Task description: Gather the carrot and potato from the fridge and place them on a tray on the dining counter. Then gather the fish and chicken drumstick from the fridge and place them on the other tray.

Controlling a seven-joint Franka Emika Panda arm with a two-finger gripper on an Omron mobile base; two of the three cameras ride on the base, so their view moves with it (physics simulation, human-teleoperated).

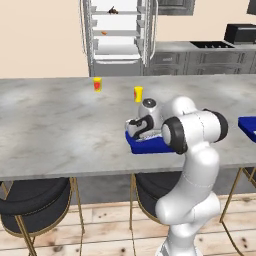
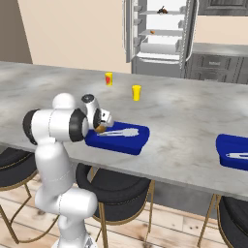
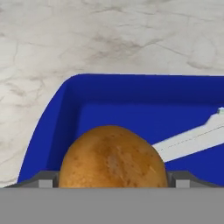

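Long grey marble dining counter [image 1: 50,125] across a kitchen with beige walls, wooden floor and dark round stools [image 1: 32,202] tucked beneath. Behind it, grey cabinets [image 2: 218,65] and an open fridge [image 1: 117,35] with white shelves; a small orange item [image 1: 103,33] on a middle shelf, maybe the carrot, and a dark item [image 1: 113,10] on the shelf above, too small to name.

Near the counter's front edge, a blue tray [image 2: 123,140] with a pale, flat utensil-like piece [image 3: 192,140] lying inside. Well apart to the right, a second blue tray [image 2: 232,150], also with a pale piece in it.

Potato [image 3: 113,157] sitting between the wide-spread fingers [image 3: 43,179] of the gripper [image 2: 102,125], right over the near corner of the first tray; jaws stand about as wide as the potato, seemingly gripping it. Whether the potato touches the tray floor cannot be told.

Farther back on the counter, a yellow cup [image 2: 136,92] and a yellow cup with a red mark [image 2: 108,78], near each other and well clear of both trays. Arm's white elbow blocking part of the first tray in the left base view.
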